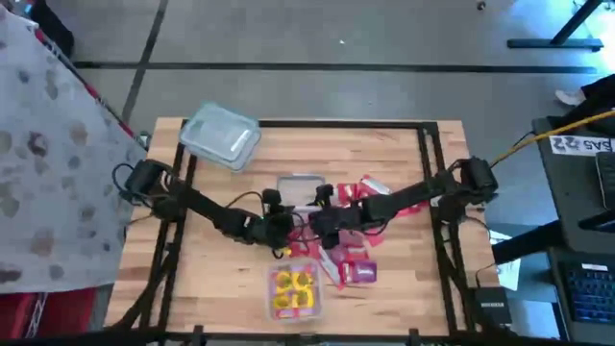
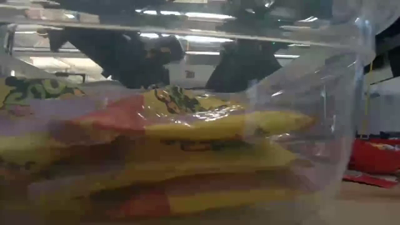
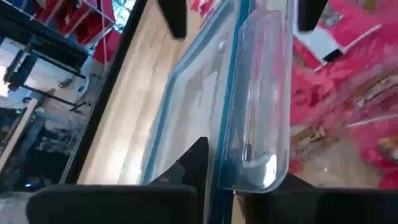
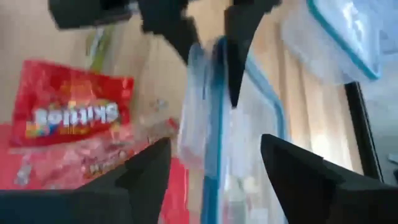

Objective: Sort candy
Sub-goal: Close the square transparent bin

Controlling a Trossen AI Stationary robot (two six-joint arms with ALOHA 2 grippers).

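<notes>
A clear lid (image 1: 301,187) with a blue-edged rim lies at the table's middle, and my left gripper (image 1: 280,219) is shut on it. My right gripper (image 1: 322,219) faces it, open. In the right wrist view its fingers (image 4: 155,174) stand on either side of the lid's rim (image 4: 214,124) without touching. Red candy packets (image 1: 370,192) lie right of the lid, and one reads Skittles (image 4: 74,102). More red and purple packets (image 1: 348,271) lie nearer. A tub (image 1: 293,293) at the near edge holds yellow candy (image 2: 187,144). My left gripper pinches the clear lid's rim between its two fingers, at the lid's near end. One finger (image 3: 194,165) is on each side of the rim. The fingers slant down from the table's left. Whether the lid is lifted clear I cannot tell.
A clear lid (image 1: 221,135) lies at the far left corner of the table. A black frame (image 1: 423,173) runs around the tabletop. The tub of yellow candy fills most of the low view, with both dark arms (image 2: 144,56) behind it.
</notes>
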